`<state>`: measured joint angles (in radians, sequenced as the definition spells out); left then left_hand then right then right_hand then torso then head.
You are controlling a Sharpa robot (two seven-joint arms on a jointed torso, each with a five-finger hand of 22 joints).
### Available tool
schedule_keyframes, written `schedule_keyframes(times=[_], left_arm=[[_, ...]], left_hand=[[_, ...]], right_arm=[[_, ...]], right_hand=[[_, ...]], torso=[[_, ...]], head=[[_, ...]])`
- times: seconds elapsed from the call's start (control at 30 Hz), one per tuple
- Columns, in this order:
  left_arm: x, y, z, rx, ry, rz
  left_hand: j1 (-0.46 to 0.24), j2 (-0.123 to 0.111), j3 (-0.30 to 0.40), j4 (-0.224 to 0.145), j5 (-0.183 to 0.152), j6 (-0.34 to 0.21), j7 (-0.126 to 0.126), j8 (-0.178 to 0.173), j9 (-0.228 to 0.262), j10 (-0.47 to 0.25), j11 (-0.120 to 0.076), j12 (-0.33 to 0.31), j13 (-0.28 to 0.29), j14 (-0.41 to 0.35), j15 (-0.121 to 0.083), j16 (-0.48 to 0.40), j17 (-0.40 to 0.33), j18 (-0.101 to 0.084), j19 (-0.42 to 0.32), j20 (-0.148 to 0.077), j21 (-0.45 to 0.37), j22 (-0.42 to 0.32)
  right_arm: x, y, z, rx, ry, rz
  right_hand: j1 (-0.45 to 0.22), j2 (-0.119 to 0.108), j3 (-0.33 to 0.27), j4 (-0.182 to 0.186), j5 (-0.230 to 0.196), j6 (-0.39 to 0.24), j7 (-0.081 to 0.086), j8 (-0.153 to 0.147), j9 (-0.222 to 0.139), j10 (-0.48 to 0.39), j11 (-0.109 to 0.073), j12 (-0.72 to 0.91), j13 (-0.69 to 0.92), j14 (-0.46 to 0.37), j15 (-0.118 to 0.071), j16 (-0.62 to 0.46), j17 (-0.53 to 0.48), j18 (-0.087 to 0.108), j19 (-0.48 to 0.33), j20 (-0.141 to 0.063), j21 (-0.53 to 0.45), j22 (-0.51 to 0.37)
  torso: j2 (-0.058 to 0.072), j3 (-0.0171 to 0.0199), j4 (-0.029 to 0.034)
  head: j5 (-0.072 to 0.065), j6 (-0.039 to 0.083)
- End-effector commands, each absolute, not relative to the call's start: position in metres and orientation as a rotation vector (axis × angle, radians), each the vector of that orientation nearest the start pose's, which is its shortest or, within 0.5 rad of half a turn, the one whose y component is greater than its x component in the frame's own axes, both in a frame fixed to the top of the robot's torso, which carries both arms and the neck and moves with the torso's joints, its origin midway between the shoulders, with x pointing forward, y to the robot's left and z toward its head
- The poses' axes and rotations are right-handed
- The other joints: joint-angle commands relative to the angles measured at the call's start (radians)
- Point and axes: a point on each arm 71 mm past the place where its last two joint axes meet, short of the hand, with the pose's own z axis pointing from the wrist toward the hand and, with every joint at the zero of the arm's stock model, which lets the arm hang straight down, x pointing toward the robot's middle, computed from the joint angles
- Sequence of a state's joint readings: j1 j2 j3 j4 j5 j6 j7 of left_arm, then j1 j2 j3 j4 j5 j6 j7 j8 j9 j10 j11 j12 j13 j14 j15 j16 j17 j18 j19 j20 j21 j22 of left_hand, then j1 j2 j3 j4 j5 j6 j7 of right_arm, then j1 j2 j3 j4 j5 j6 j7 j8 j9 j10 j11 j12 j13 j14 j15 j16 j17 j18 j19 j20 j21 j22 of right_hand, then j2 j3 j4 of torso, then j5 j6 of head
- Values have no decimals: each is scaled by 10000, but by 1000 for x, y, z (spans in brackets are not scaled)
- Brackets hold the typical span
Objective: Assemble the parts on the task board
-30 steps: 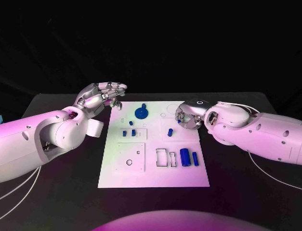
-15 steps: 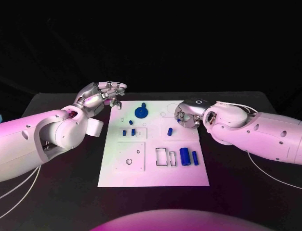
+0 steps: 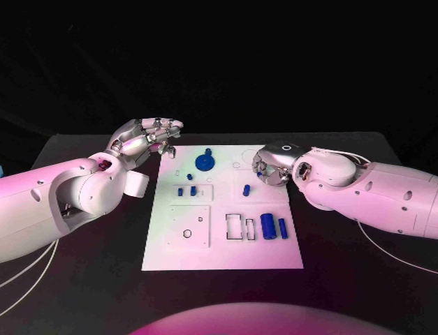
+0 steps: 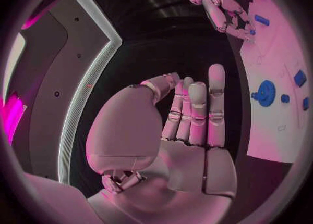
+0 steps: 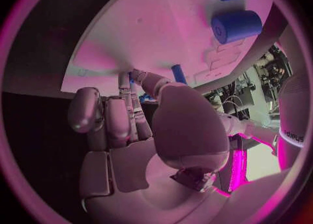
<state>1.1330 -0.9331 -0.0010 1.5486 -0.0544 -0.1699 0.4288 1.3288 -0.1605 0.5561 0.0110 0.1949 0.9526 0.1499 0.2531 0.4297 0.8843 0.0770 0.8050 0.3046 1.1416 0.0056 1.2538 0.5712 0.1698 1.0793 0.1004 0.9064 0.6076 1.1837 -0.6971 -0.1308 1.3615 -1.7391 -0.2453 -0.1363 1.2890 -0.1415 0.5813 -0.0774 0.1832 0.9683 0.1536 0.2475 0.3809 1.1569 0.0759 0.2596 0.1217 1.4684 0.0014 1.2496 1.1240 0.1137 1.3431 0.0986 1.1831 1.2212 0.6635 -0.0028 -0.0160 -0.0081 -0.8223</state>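
I see the board point(image 3: 223, 248) mid tabletop point(image 3: 88, 286). Left robot hand point(image 3: 146, 138) hovers off the board's far left corner, fingers straight and side by side, holding nothing. Right robot hand point(image 3: 271, 166) sits at the board's far right edge, fingers curled; I cannot tell if it pinches anything. On the board: round blue disc point(image 3: 207, 164) at the far end, small pegs point(image 3: 186, 192) left of centre, one peg point(image 3: 247, 190) near the right robot hand, cylinder point(image 3: 268, 227) with a thin bar point(image 3: 283, 227) just beside it.
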Motion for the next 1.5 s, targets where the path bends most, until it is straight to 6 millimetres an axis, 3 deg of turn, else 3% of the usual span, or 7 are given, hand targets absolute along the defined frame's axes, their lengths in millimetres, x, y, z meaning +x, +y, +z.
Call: schedule_keyframes(times=[0.03,0.3,0.7,1.5], left_arm=[[474,238,-189,-10672,14454,-16472],[474,238,-189,-10664,14491,-16410],[474,238,-189,-10600,14544,-16377],[475,243,-190,-10604,14529,-16164]], left_hand=[[-70,10,23,19,27,-90,-4,-13,17,-95,21,-82,-17,-13,43,42,-1,137,10,27,-38,-6],[-68,11,27,17,27,-118,6,-24,30,-106,30,-103,-31,-24,50,42,-6,137,8,32,-41,-6],[-58,22,36,12,28,-133,12,-29,42,-109,34,-117,-41,-18,54,52,19,138,8,36,-43,-6],[-37,28,47,-7,27,-142,15,-24,78,-129,43,-153,-66,-40,61,51,-4,140,10,43,-43,-4]], right_arm=[[491,-171,-246,-5225,17442,3926],[490,-170,-248,-5418,17392,3755],[487,-169,-244,-5123,16592,4179],[485,-173,-235,-4527,16130,4671]], right_hand=[[114,-32,-5,-101,-56,53,13,59,18,12,21,-27,23,245,-58,68,6,-161,65,2,58,36],[176,-29,47,-184,-73,141,-12,111,70,100,-5,24,91,250,-73,150,63,-186,115,-6,188,169],[129,337,173,-145,20,515,-156,376,323,378,-145,186,352,300,-182,431,263,-297,380,-96,718,685],[-65,336,111,-31,-292,478,-202,429,447,380,-175,152,454,291,-205,476,237,-303,383,-119,753,746]], torso=[[3,-3,-5],[1,4,-1],[2,4,-11],[0,-8,1]], head=[[-21,-9],[-34,-29],[-64,-28],[-66,-17]])
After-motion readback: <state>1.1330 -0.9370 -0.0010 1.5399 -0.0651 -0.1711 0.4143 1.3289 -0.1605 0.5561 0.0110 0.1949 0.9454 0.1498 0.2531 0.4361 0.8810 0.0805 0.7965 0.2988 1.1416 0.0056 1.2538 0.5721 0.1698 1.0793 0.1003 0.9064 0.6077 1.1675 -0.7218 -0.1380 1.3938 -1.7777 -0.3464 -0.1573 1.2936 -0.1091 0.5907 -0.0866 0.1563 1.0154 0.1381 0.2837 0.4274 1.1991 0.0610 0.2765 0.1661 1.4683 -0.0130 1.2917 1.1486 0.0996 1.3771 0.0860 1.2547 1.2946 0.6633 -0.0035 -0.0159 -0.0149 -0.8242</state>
